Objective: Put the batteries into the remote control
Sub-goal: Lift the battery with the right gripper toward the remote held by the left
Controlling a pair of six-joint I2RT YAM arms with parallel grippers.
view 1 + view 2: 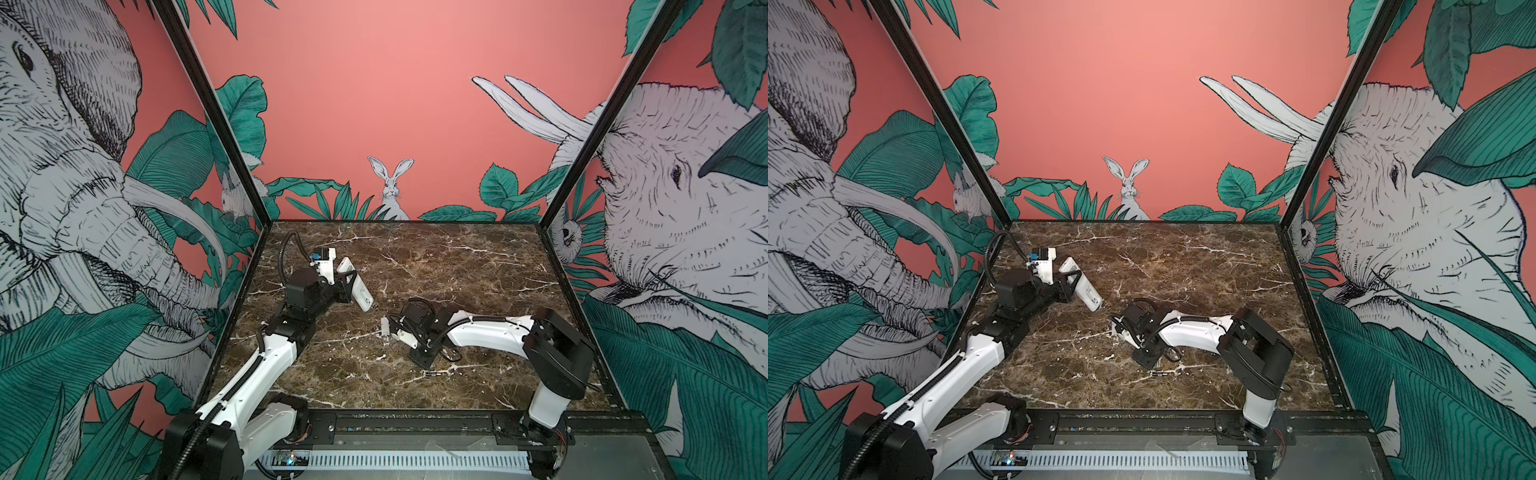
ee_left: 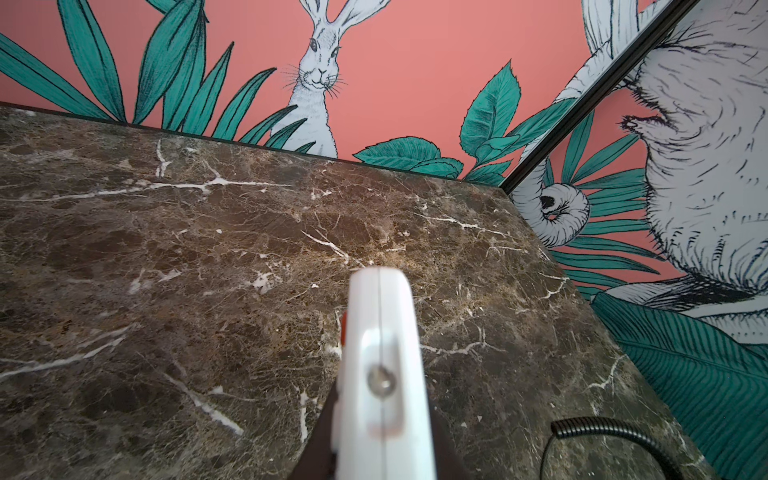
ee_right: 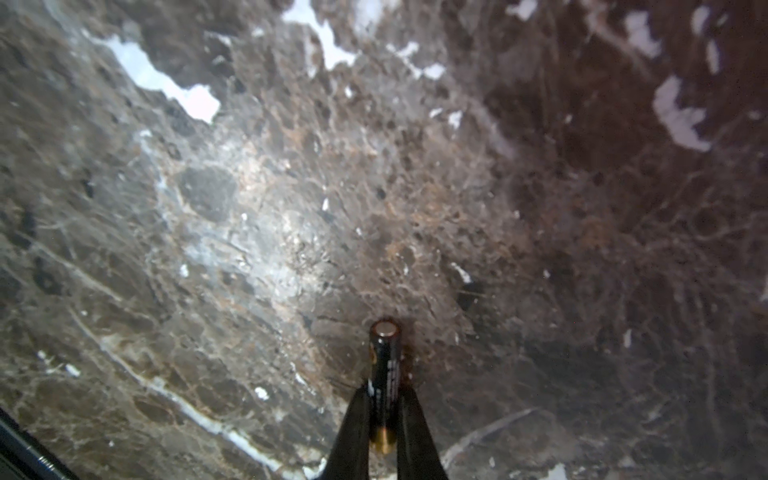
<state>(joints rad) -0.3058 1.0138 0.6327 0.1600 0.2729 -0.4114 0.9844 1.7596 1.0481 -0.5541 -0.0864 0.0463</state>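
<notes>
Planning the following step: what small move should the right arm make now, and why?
Probably lift straight up: the right end effector is shut on a battery down at the marble table, and the left end effector holds the remote control.

Nothing here can be read. The battery in the right wrist view carries pale print along its dark side, but it is too blurred to make out a single letter.

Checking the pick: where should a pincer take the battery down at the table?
Across the middle of the battery, as the right gripper already does: it lies flat at the table, long axis side to side in a top view, its round flanks between the fingers.
</notes>
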